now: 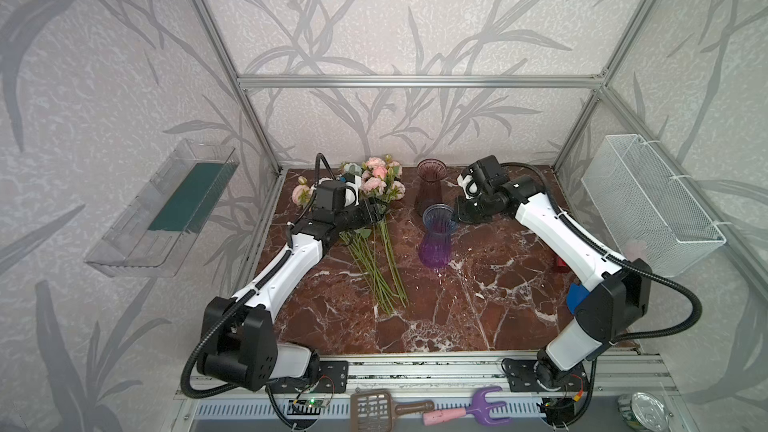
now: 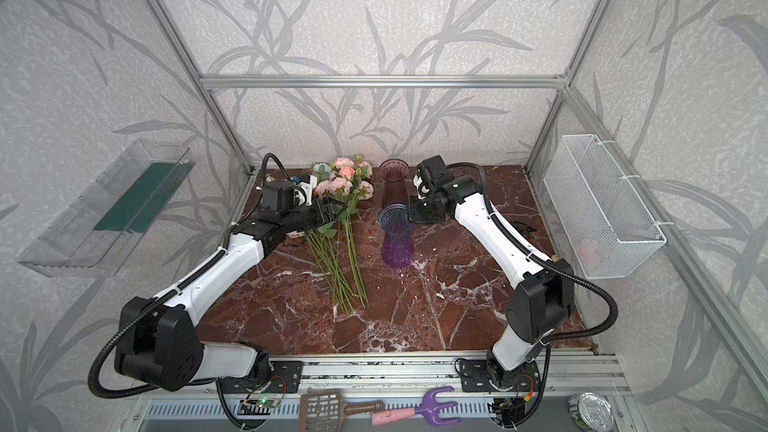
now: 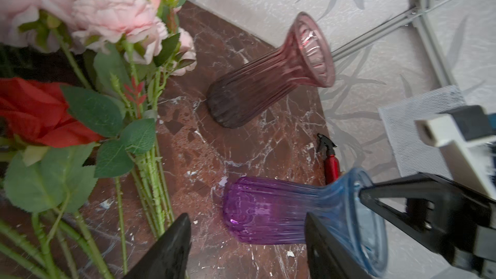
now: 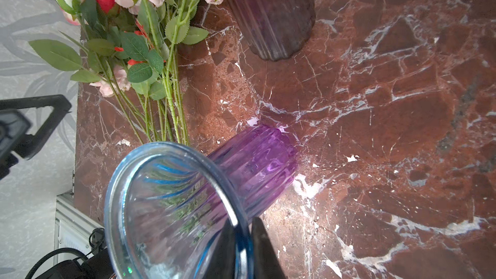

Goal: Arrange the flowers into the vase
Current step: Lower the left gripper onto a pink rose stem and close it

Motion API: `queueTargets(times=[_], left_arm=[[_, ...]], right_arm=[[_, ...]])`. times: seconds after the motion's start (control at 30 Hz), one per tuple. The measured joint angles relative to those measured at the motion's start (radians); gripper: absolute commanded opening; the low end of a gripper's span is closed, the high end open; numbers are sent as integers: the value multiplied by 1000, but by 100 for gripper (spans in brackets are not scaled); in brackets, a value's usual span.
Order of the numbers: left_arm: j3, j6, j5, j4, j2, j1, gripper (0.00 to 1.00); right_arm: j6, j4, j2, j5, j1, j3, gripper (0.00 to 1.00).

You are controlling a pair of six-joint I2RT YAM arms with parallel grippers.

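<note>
No text or label is legible anywhere.

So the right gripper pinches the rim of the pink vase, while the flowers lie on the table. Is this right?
Not quite: the right gripper pinches the rim of the blue-and-purple vase, as the right wrist view shows. The flowers do lie on the table.

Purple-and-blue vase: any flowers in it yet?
Empty: the right wrist view looks down into the purple-and-blue vase, only bare glass inside. The flowers lie on the marble table beside it.
</note>
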Motion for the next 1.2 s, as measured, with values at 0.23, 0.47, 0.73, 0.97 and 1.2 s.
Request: queueTargets(times=[0.23,0.47,0.73,0.97,1.2], left_arm=[[58,52,-71,-110,139,-18,58],[90,111,-174,-182,182,-127,48],[153,130,-339,-251,321,-178,42],[153,130,-418,-266,381,-177,26],[163,139,-426,-276,403,-178,12]], right_arm=[[-13,-17,-19,10,0,5,42],[-47,-63,-185,37,0,32,41],[-63,-96,-515,53,0,-114,34],[-64,-155,-652,64,0,-248,33],[-78,-174,-667,81,0,-259,31]])
